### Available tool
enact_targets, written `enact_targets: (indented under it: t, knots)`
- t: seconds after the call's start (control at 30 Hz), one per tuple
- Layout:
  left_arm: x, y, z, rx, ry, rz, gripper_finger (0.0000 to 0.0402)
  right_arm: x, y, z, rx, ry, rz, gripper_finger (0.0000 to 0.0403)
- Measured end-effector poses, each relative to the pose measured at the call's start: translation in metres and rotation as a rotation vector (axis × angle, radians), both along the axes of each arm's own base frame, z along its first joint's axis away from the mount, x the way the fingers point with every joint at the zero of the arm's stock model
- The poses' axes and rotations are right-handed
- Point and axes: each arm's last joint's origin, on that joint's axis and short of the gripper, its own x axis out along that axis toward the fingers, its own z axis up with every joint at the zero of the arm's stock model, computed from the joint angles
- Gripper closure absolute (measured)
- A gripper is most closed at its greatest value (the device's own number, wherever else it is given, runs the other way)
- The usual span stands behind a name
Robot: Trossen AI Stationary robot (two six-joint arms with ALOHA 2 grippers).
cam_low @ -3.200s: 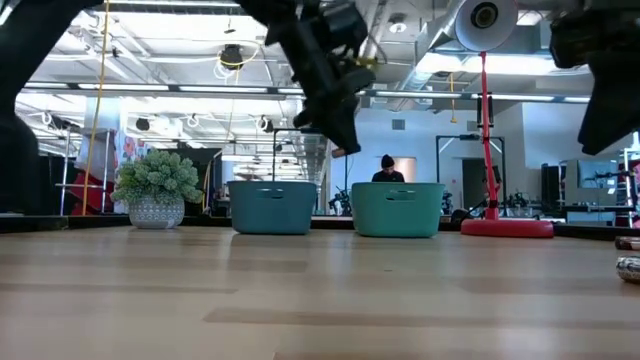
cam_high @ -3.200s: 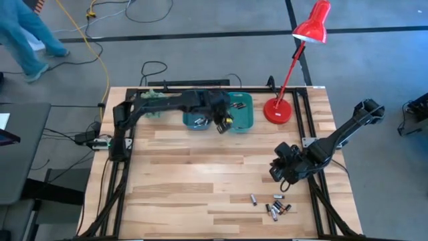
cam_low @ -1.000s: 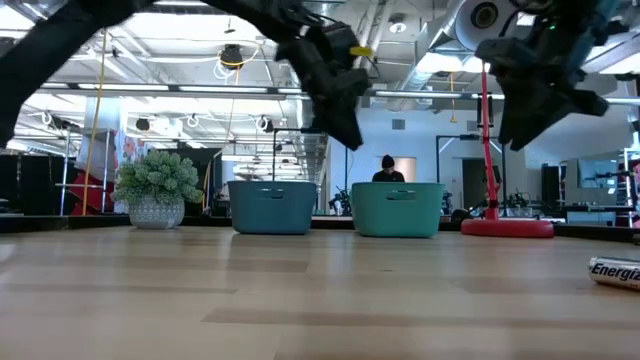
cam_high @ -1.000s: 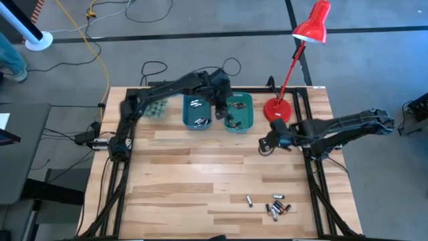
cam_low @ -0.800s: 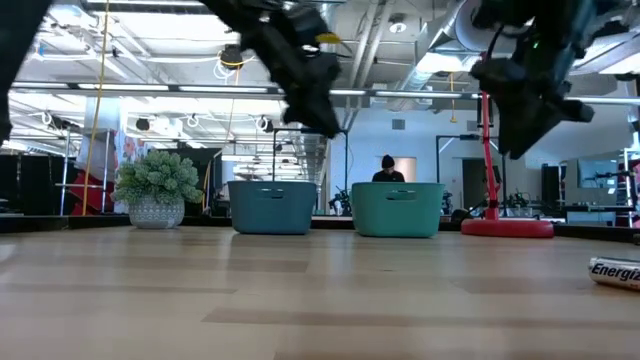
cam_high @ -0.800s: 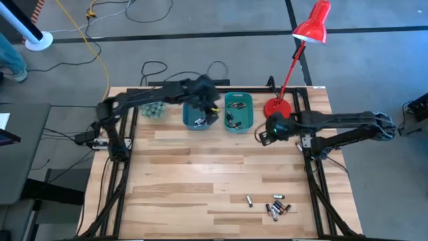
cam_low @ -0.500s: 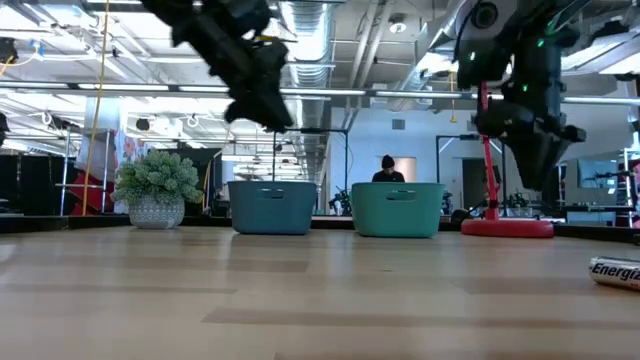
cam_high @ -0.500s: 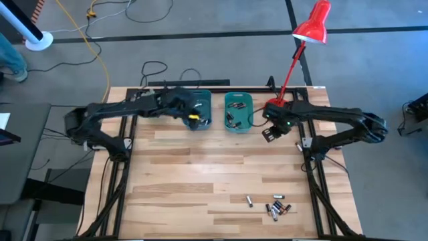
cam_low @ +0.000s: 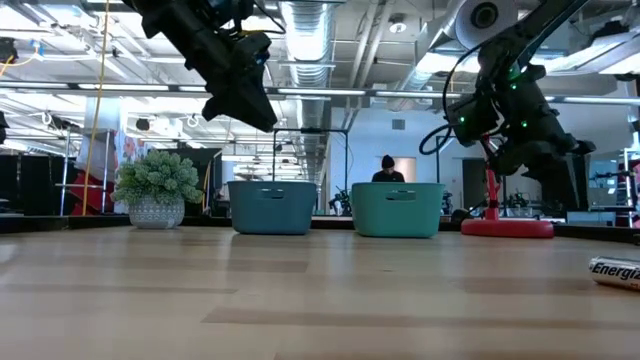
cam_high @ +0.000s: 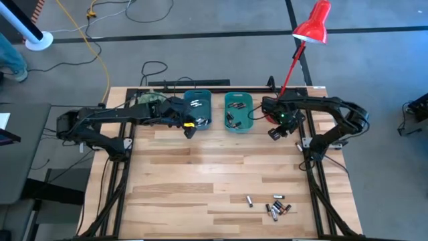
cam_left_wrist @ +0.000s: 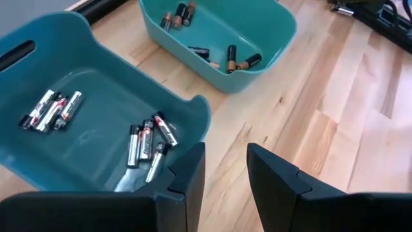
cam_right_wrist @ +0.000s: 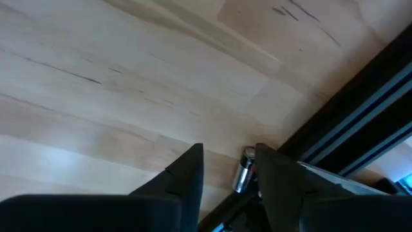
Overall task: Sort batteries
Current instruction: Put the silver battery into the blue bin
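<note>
Batteries: small silver, dark and copper-tinted cylindrical cells. A loose cluster of them (cam_high: 273,207) lies on the pale wooden table (cam_high: 200,174) at about 5 o'clock in the high view, well apart from both arms.
Left teal plastic bin (cam_high: 198,110): at about 12 o'clock on the table; holds silver and dark cells with red marks (cam_left_wrist: 147,140), in two small groups.
Right teal plastic bin (cam_high: 238,111): just beside the first, toward 1 o'clock; holds dark cells with copper ends (cam_left_wrist: 239,59).
Left gripper (cam_high: 188,126): at the near edge of the left bin, marked by a small yellow tag; fingers parted by a narrow gap, nothing between them.
Right gripper (cam_high: 277,130): by the red desk lamp's round base (cam_high: 273,112), at about 2 o'clock; fingers parted, nothing clamped.
Right wrist view: one silver cell (cam_right_wrist: 243,170) lies on the wood beside the black frame rail, seen through the gap between the fingers; I cannot tell whether it touches them.
Low view: a lettered cell (cam_low: 617,271) at the table's right edge, a potted green plant (cam_low: 157,188), and a person far behind the bins.
Left wrist view: the contents of both bins.
</note>
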Motion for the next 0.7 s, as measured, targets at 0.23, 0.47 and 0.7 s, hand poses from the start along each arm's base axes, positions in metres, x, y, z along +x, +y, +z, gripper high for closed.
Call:
enact_targets:
  t: [0.23,0.47,0.7]
  knots:
    - [0.001,-0.002,0.000,0.004,0.001,-0.002,0.0290,-0.007,0.003,0.002,-0.003,-0.016,0.007,0.0178]
    - [0.001,-0.002,0.000,0.010,0.002,0.004,0.0290,-0.036,0.010,-0.009,0.025,-0.002,-0.070,0.0170]
    - [0.001,-0.001,0.000,0.018,-0.001,0.023,0.0290,-0.043,0.010,-0.014,0.007,-0.061,-0.127,0.0182]
